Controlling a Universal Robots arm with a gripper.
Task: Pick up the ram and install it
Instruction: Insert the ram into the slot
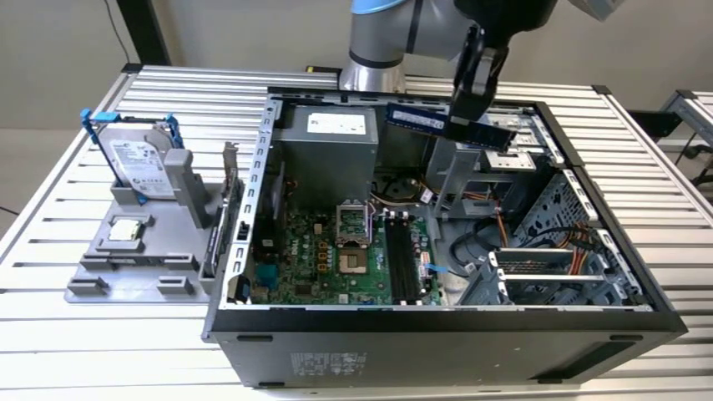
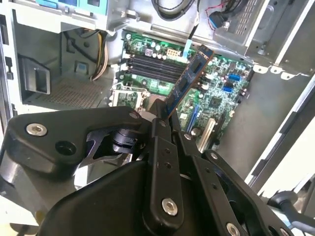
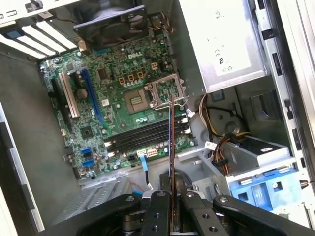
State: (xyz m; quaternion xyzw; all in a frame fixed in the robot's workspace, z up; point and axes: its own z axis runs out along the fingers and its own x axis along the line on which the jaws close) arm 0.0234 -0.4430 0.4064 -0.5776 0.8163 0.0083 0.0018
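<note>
The ram is a narrow blue-green board with dark chips. My gripper is shut on it and holds it in the air above the back of the open computer case. In the second wrist view the ram sticks out slanted from between the black fingers, over the green motherboard. In the first wrist view the ram shows edge-on as a thin line above the dark memory slots. In the exterior view those slots lie well below the stick and nearer the case's front.
The case holds a grey power supply, a processor socket, cable bundles and a drive cage. On the exterior view's left, a grey fixture carries a hard drive in a blue frame and a small square chip.
</note>
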